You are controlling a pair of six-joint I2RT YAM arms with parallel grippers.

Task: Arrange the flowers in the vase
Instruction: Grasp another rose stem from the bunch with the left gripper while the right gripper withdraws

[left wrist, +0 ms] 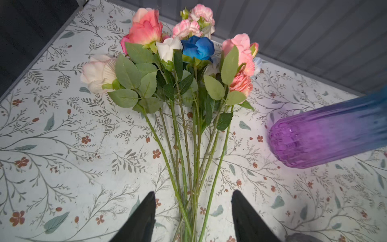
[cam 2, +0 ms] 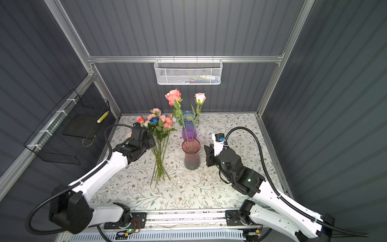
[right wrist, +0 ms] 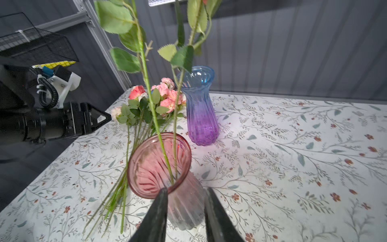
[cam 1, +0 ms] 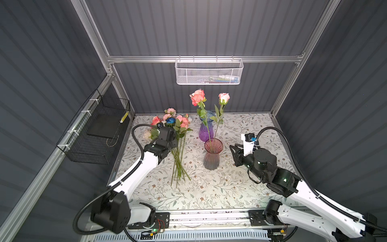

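Now our left tool straddles the flowers lying on the surface, jaws apart, stems running six-to-twelve. The pink vase stands at their three o'clock, nearer our right tool, likewise apart.

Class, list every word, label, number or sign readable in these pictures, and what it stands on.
No text is readable anywhere.
Packets in the white mesh basket: any print too blurred to read.
Yellow strip in the black wire basket: markings too small to read.

White wire-mesh wall basket: contents too small to identify; two long-stemmed, green-leaved roses, heads cropped from the right wrist view.
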